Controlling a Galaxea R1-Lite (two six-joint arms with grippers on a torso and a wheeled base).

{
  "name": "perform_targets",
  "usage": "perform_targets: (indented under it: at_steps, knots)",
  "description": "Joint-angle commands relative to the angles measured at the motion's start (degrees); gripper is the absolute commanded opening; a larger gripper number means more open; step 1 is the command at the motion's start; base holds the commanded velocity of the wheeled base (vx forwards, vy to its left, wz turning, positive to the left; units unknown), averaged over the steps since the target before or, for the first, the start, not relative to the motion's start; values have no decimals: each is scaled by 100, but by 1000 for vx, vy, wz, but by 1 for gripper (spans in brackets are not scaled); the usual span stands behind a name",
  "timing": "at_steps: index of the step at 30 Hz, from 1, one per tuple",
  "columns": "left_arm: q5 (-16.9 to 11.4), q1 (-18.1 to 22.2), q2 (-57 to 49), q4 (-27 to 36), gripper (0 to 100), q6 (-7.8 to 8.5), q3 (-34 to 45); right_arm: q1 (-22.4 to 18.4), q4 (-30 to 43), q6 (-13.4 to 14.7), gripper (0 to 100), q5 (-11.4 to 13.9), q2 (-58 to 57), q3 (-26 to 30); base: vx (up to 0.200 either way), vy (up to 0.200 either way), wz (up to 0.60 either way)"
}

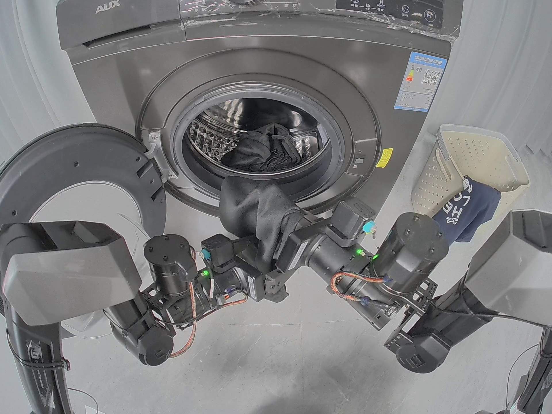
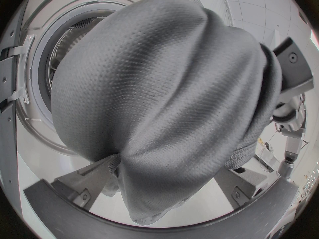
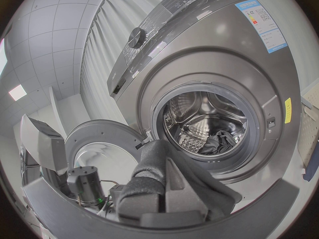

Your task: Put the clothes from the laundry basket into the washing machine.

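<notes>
A dark grey garment (image 1: 253,214) hangs in front of the washing machine (image 1: 368,76), just below the rim of its open drum. My right gripper (image 1: 283,248) is shut on the garment (image 3: 156,156), with cloth wrapped over one finger (image 3: 139,196). My left gripper (image 1: 267,283) sits right below, open, its fingers (image 2: 88,183) wide apart with the garment (image 2: 159,100) hanging between them. Dark clothes (image 1: 264,148) lie inside the drum. A navy garment (image 1: 468,208) hangs over the rim of the cream laundry basket (image 1: 477,150) to the machine's right.
The round door (image 1: 80,162) stands swung open on the left, close to my left arm. The basket stands near the machine's right side. Bare grey floor lies below both arms. A white curtain hangs behind the machine.
</notes>
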Motion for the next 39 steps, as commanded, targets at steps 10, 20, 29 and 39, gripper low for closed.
perform_targets:
  at_steps: [10,20,29,39]
  knots:
    - [430,243,508,-6,0,-109,-621,138,-6,126,0,-105,-137,198,0,0,0]
    - [728,340,95,-14,0,-329,-718,-240,3,197,0,-105,-102,374,0,0,0]
    - [684,331,-670,-14,0,-478,117,-451,3,241,100,-114,13,409,0,0,0]
    - [658,340,-1645,-6,0,-469,1286,-539,65,-49,100,62,-216,1710,0,0,0]
